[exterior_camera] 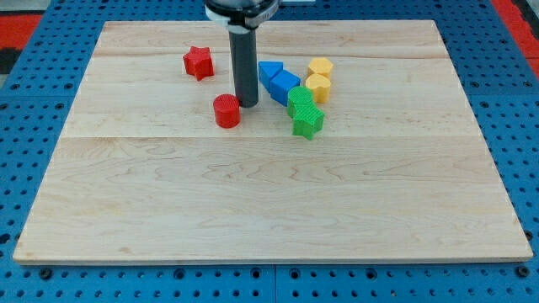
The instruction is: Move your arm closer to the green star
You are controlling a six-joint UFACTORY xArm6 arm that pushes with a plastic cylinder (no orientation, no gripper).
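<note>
Green star-shaped block (307, 122) lying on the pale wooden desk (269, 202), right of centre in the upper half, touching a green rounded block (300, 98) just above it. No claw on this arm, only a straight dark rod (245, 67), so nothing spread or pinched. My tip (248, 103) planted well to the star's left, just beside the upper right edge of a red cylinder block (226, 111) (touching or a hair apart, cannot tell). Farther out: blue blocks (278, 82) between tip and green pair, shapes hard to make out; two yellow blocks (319, 78) beyond, at the view's right; red star-shaped block (198, 62) up and left. Blue pegboard (34, 101) surrounding the desk.
</note>
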